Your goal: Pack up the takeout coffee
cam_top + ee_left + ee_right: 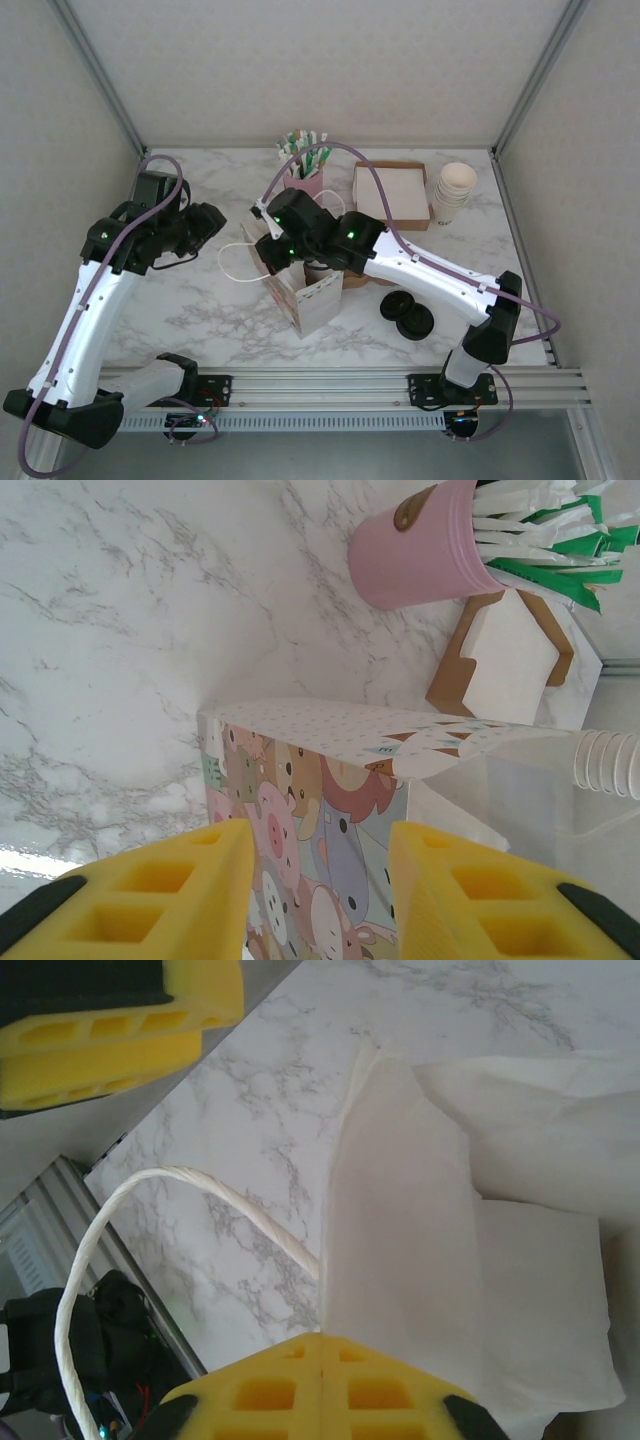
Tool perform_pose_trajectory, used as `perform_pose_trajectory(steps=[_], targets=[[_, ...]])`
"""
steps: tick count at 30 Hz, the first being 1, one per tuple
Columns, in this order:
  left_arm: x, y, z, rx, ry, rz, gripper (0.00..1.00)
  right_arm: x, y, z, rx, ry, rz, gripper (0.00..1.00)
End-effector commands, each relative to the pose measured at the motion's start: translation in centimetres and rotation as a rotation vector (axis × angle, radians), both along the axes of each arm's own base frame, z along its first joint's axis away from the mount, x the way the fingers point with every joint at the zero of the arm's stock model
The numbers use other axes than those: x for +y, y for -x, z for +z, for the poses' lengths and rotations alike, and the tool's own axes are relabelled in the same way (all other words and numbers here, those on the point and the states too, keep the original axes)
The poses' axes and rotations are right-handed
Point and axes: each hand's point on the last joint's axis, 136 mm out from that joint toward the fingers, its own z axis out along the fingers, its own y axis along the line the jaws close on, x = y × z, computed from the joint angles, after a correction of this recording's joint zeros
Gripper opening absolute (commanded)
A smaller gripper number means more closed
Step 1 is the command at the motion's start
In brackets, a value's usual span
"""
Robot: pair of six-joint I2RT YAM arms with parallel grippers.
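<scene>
Tightly, the right gripper (320, 1345) clamps the smooth white paper bag (400, 1240); left gripper (320, 852) hangs released.

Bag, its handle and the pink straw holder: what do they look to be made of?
Bag: thin matte paper, with printed cartoons outside and plain white inside; it holds sharp creases. Handle: twisted white cord, probably paper. Pink holder: smooth with a faint sheen, likely plastic or glazed ceramic; the look leaves it open.
</scene>
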Motion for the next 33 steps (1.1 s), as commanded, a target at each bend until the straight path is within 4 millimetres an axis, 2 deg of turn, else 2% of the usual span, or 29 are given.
perform_pose_trajectory(steps=[1,6,10,14,19,23,25,26,29,31,33], targets=[[0.3,0.6,0.0,-0.002,-0.022,-0.003,0.38,-0.4,-0.3,2.0,-0.056,-0.022,-0.019,0.0],[0.4,0.6,-0.1,0.001,-0.023,0.001,0.38,-1.4,-1.1,3.1,-0.11,-0.024,-0.07,0.0],[0.5,0.6,-0.1,0.001,-0.026,0.008,0.37,-3.4,-2.4,3.0,-0.157,0.048,-0.158,0.0],[0.6,0.5,-0.1,-0.003,-0.024,0.017,0.37,-4.3,-2.0,1.5,-0.124,0.163,-0.148,0.0],[0.5,0.4,-0.1,-0.002,-0.021,0.017,0.37,-3.9,-0.4,-1.6,-0.041,0.265,-0.034,0.0],[0.5,0.4,0.1,-0.007,-0.021,0.018,0.37,-4.3,-0.5,-3.9,-0.018,0.359,-0.03,0.0],[0.6,0.3,0.2,-0.014,-0.02,0.02,0.37,-4.3,-0.6,-4.2,-0.014,0.388,-0.028,0.0],[0.5,0.3,0.2,-0.019,-0.021,0.018,0.38,-4.3,-0.7,-4.1,-0.014,0.389,-0.029,0.0],[0.5,0.2,0.4,-0.03,-0.017,0.016,0.42,-3.7,-0.8,-2.6,-0.032,0.338,-0.026,0.16],[0.5,0.0,0.7,-0.047,-0.02,0.014,0.5,-3.2,-0.8,-0.6,-0.061,0.272,-0.022,0.3],[0.7,-0.1,1.2,-0.074,-0.024,0.023,0.58,-2.8,-1.0,2.0,-0.097,0.2,-0.026,0.39]])
